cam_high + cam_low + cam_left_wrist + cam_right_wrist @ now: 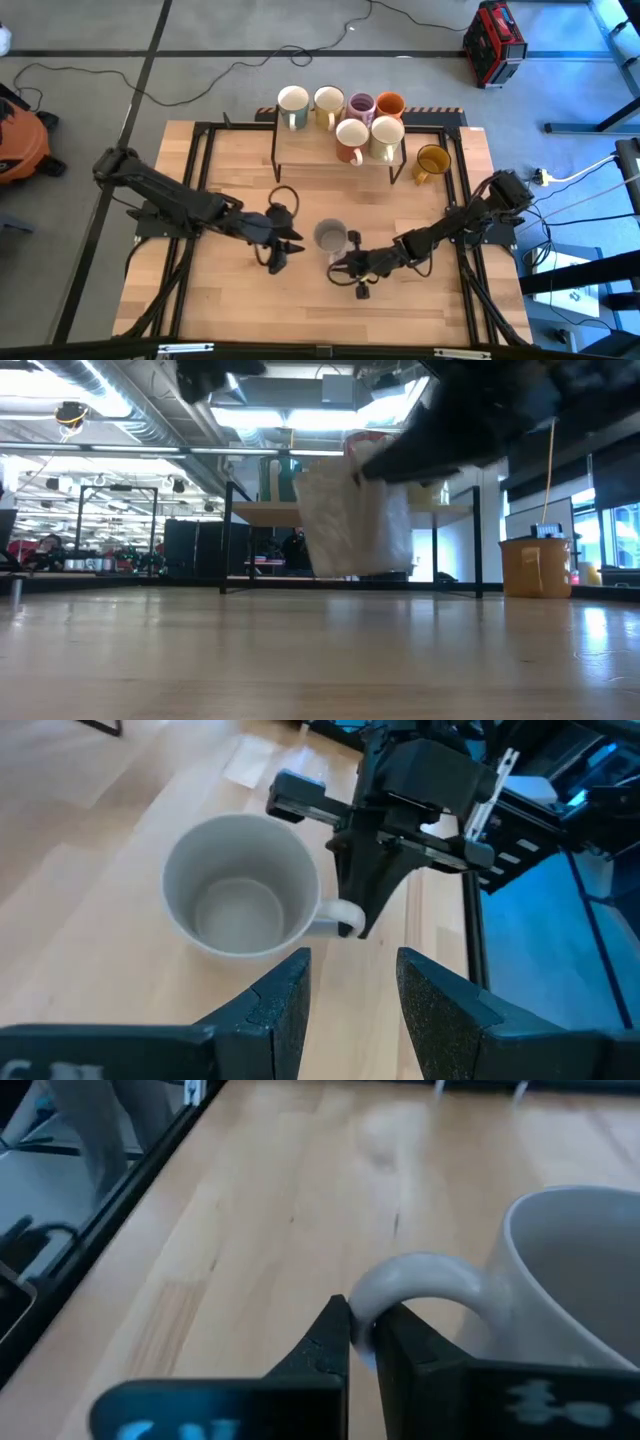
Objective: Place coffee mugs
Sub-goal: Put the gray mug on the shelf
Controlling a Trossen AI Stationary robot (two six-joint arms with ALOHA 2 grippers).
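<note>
Right pincer (362,1342): pressed together on the handle of the grey mug (560,1280), one finger inside the loop and one outside, pinching the lower part of the loop's curve. The high view places the right pincer (345,268) near the middle of the counter (230,310), with the grey mug (331,237) touching it on the side toward the far edge. In the low view the mug (350,515) appears tilted and clear of the counter surface, though the contact line is hard to judge there.

Left pincer (348,995): spread, holding nothing, just beside the mug on its left, the fingers (275,1005) pointing at the mug's wall.

Six more mugs stand on the raised shelf (300,150) at the counter's far edge. The mustard mug (432,161) stands on the counter just beside the shelf's right end.

Assessment: the step in hand is handing the grey mug to the left pincer. The grip is narrow and off the mug's centre of weight, so the mug is likely to swing about the handle. Recommended: after the handover, lift slowly, keep the wrist level, clear the shelf's front rail before moving inward, and choose a free spot well apart from standing mugs. The right arm should then stay clear of the path.
</note>
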